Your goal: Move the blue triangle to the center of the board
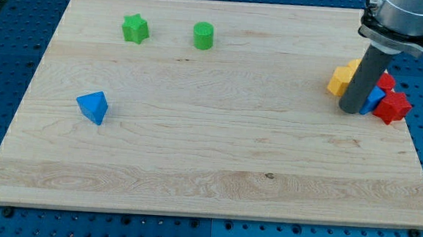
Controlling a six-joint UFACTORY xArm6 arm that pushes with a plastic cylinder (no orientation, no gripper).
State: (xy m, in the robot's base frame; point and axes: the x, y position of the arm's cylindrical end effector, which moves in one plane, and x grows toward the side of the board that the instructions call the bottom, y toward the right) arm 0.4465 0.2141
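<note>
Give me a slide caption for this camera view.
My tip sits among the clustered blocks at the board's right, far from the blue triangle at left.

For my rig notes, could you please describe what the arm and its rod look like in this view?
Only the arm's end shows, at the view's top right: a grey metallic cylindrical housing with a darker band around its lower edge. Below it hangs a straight, dark grey, round rod ending in my tip. No cables or markings are visible.
</note>
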